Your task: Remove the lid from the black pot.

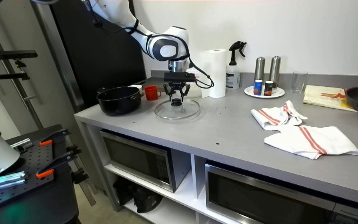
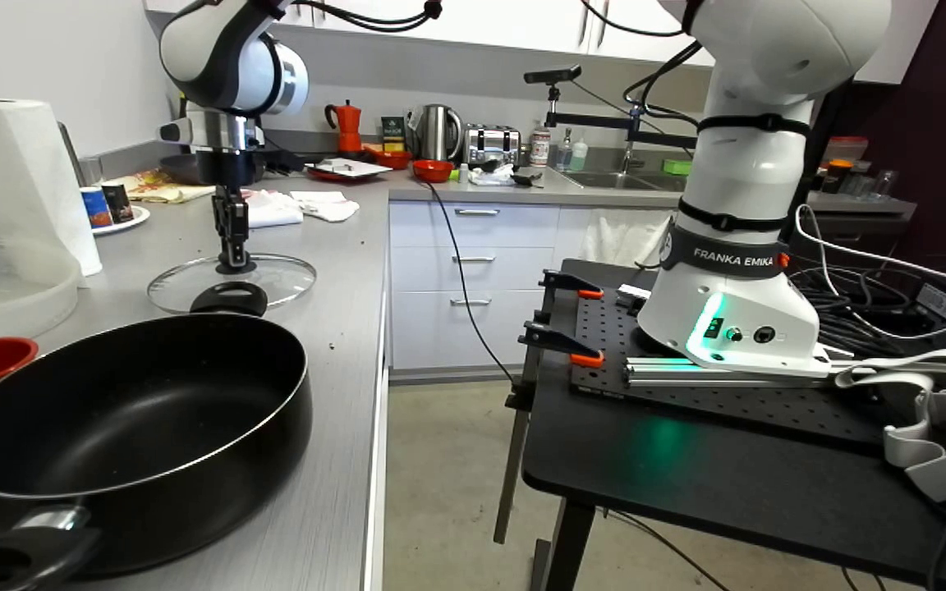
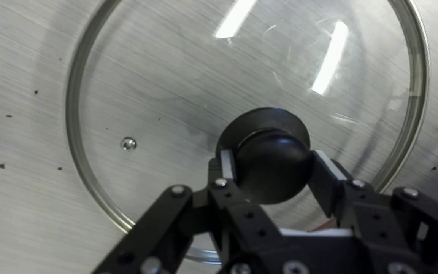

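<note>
Gripper (image 3: 273,163) points straight down, its pads (image 3: 228,164) set against both sides of the knob (image 3: 274,175), so it appears to pinch the lid (image 3: 188,91); how firmly, I cannot tell. The coming move turns on that vertical line: the lid lies directly beneath the gripper, roughly level, round, with no long axis to match. I judge the removal done; if the rim (image 3: 73,95) rests on the grey counter (image 1: 228,124), which is hard to tell, a straight upward release suits, since sideways drift could drag the lid. It is clear domed glass, metal-rimmed, its knob smooth and black. Just beside the lid stands the black pot (image 2: 210,484), uncovered, smooth-walled and round. Near the lid is a glossy red mug (image 1: 151,92). Well apart from the lid lie limp, red-striped white cloths (image 1: 294,137)
</note>
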